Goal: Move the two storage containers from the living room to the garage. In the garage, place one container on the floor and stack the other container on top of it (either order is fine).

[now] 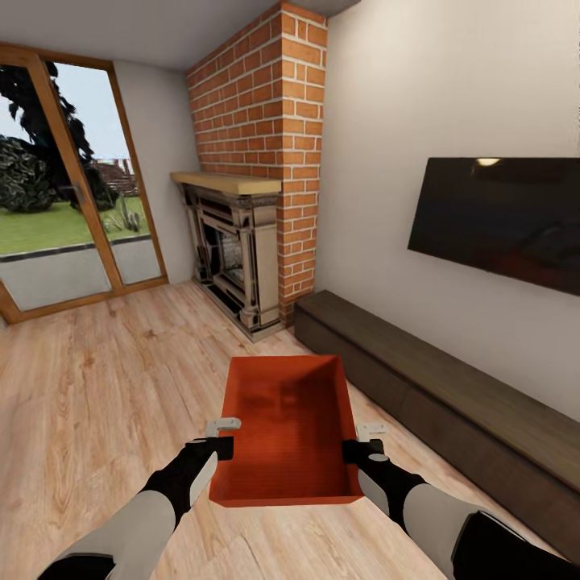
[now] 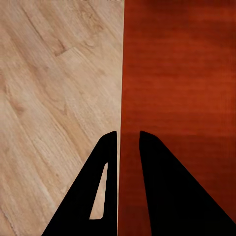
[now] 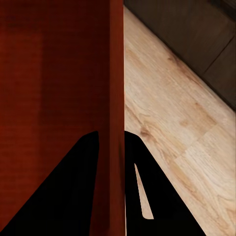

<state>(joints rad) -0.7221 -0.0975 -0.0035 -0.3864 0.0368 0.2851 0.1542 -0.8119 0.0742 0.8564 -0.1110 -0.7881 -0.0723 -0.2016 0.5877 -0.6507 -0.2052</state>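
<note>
orange-red ribbed plastic storage container [image 1: 288,431] | left gripper [image 1: 221,439] and right gripper [image 1: 362,441] jaws each clamped on a side wall | step: carrying from living room | next: drive to garage, keeping level

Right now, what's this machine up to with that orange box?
The robot is holding an orange-red bin with both arms, clear of the wood floor. The left gripper pinches one side wall and the right gripper the other, a finger on each side of the thin wall. It stands in the living room, facing the brick fireplace and the TV.
</note>
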